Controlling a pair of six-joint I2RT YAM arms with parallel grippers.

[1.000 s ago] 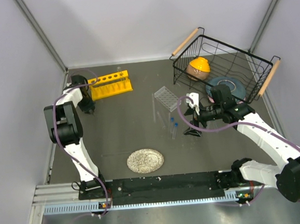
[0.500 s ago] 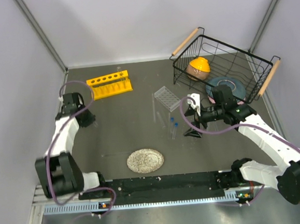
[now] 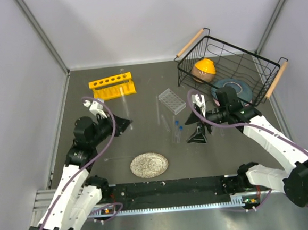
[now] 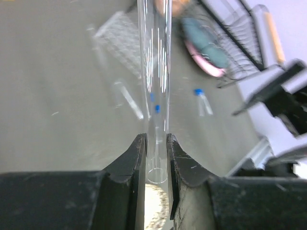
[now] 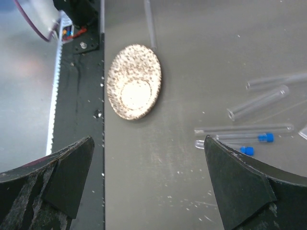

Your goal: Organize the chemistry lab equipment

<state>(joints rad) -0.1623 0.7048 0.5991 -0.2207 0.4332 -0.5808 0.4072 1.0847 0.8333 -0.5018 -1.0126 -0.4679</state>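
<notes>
Gripping a thin clear glass test tube (image 4: 156, 72) near one end, left jaws nearly closed, above the dark table (image 3: 145, 142) left of centre. Right jaws wide open, holding nothing, near short clear blue-capped vials (image 5: 247, 150) lying flat. Bare table between round speckled plate (image 3: 149, 165) and yellow six-hole tube rack (image 3: 112, 86). Black wire basket (image 3: 230, 69) fills far right corner.

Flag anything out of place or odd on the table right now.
Several test tubes and two blue-capped vials lie loose on the table near the clear rack, not in it. The left pincer grips one tube. Nothing looks broken or spilled.
</notes>
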